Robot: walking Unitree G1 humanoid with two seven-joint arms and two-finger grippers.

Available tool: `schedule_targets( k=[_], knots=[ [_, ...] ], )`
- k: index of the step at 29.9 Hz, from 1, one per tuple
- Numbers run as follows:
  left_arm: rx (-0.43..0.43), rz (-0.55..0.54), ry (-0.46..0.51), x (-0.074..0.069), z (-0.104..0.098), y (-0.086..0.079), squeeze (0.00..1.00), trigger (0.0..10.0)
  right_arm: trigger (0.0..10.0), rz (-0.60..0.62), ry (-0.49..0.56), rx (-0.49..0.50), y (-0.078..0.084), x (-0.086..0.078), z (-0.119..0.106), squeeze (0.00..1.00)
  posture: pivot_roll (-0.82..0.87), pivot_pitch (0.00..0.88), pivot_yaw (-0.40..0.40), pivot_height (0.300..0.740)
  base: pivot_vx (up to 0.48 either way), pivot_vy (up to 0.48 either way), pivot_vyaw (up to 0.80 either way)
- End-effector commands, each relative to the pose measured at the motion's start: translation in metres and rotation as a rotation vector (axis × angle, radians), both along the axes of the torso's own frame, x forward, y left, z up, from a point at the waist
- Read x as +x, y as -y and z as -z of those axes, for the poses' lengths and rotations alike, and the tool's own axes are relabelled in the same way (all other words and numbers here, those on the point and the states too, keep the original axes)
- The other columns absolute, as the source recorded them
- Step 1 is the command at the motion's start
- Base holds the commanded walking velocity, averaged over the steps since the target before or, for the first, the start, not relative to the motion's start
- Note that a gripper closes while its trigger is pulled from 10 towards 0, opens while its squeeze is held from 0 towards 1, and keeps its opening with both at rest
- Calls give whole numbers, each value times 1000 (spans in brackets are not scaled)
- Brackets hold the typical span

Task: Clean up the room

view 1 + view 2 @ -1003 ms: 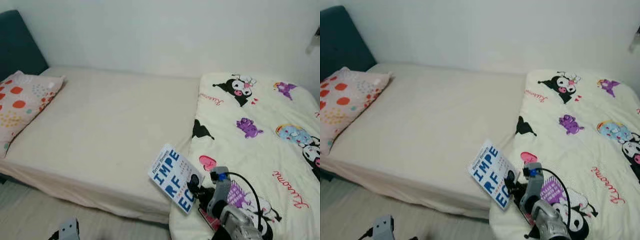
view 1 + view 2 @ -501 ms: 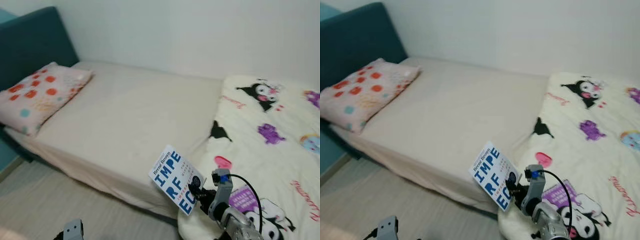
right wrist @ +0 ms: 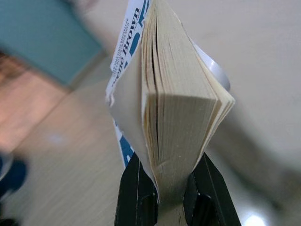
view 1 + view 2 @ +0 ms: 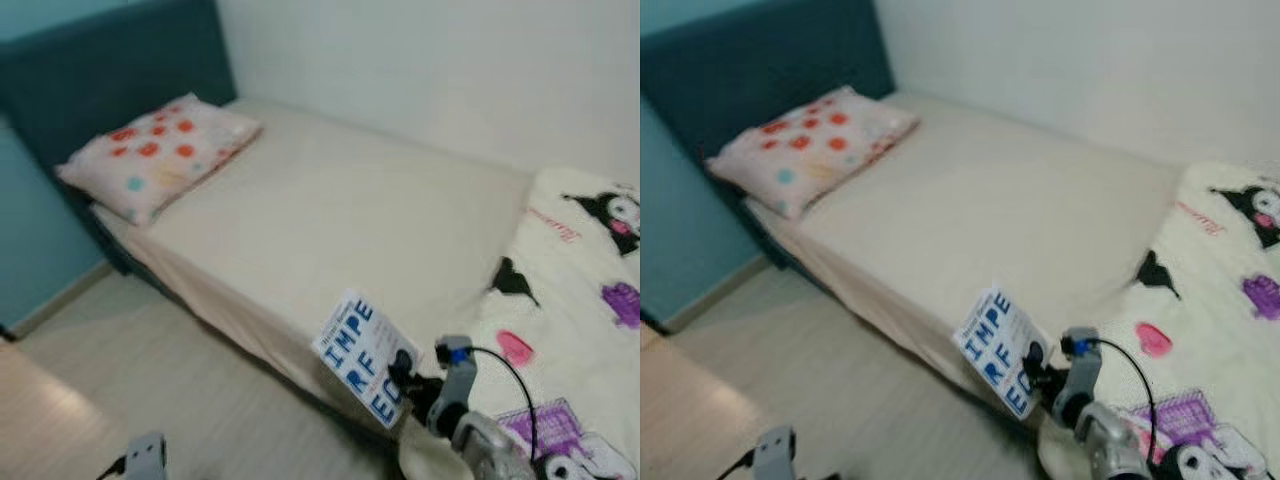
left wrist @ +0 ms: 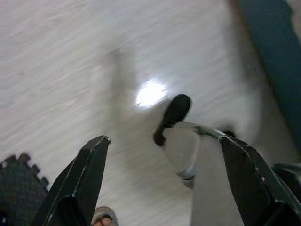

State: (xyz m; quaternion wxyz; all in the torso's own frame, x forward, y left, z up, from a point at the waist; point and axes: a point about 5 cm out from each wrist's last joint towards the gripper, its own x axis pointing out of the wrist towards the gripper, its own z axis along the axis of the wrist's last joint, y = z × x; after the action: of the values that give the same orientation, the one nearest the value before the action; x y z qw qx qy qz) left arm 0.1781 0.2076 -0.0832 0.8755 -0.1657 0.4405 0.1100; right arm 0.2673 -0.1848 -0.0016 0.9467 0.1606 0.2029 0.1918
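My right gripper (image 4: 403,372) is shut on a white paperback book (image 4: 362,352) with big blue letters on its cover. It holds the book upright in the air, level with the near edge of the bed (image 4: 330,210). In the right wrist view the book's page edges (image 3: 178,117) stand pinched between the two black fingers (image 3: 134,193). My left gripper (image 5: 164,183) hangs low over the pale wood floor (image 5: 70,70), open, with nothing between its fingers (image 5: 87,172). The top of the left arm (image 4: 145,455) peeks in at the lower edge of the head view.
A spotted pink pillow (image 4: 160,150) lies at the head of the bed against a dark teal headboard (image 4: 100,70). A cartoon-print quilt (image 4: 580,320) covers the bed's right part. Pale floor (image 4: 130,370) stretches to the left. A person's foot (image 5: 174,113) and a dark mat corner (image 5: 16,179) lie below.
The whole view has swung left: bed and quilt slid right, more floor and teal wall came in. The book stays held in the right gripper as before.
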Motion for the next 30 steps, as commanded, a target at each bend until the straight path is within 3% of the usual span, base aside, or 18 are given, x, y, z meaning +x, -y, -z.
schedule_targets(
  k=[1,9,13,14,30],
  knots=[
    [6,7,-36,-12,5,-2,0,10000,10000,-8,12,0,0,1,-1,0,-82,115,38,740,0,0,756],
    [10,15,-37,-13,6,-2,0,10000,10000,-8,15,-3,0,1,-1,0,-82,114,37,740,0,0,755],
    [8,17,-30,-13,5,-2,0,10000,10000,61,-14,-63,6,2,2,0,-81,120,36,740,0,0,653],
    [8,19,-29,-13,5,-2,0,10000,10000,110,-33,-91,11,3,4,0,-80,119,35,740,0,0,0],
    [-11,65,3,-10,4,0,0,10000,10000,106,-46,-87,6,1,7,0,-81,124,38,740,15,0,0]
  ],
)
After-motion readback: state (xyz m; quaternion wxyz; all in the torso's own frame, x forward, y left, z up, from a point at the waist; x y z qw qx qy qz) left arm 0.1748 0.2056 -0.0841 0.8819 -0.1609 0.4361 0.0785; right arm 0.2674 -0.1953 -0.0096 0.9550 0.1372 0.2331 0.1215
